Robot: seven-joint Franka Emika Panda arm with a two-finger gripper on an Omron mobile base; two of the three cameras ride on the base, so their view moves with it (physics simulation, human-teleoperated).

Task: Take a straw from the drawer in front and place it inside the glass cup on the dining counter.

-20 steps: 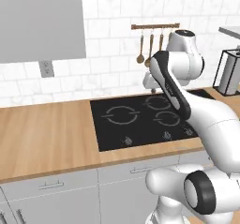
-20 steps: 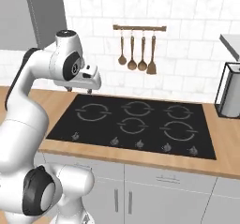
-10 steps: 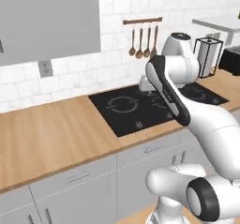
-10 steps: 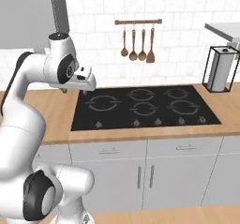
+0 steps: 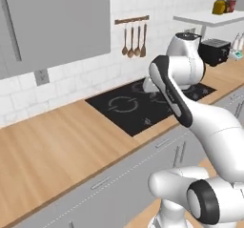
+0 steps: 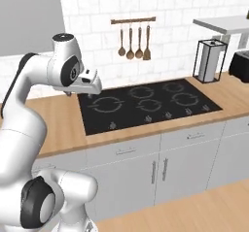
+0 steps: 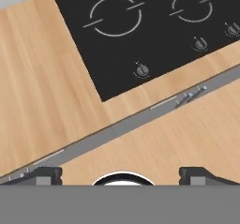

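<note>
Hovering with the hand (image 7: 121,174) spread wide and empty above the wooden worktop (image 7: 42,87). Looking down past grey cabinet drawers (image 6: 126,151) (all closed) toward the black stovetop (image 6: 146,102). Judging everything left: straw, glass cup nowhere visible.

Grey drawers (image 6: 125,151) shut; which, unclear

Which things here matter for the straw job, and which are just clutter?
Job: jaws, apart and empty.
Clutter: black stovetop, hanging utensils, toaster, wooden worktop, bar-handle cabinet drawers.
</note>
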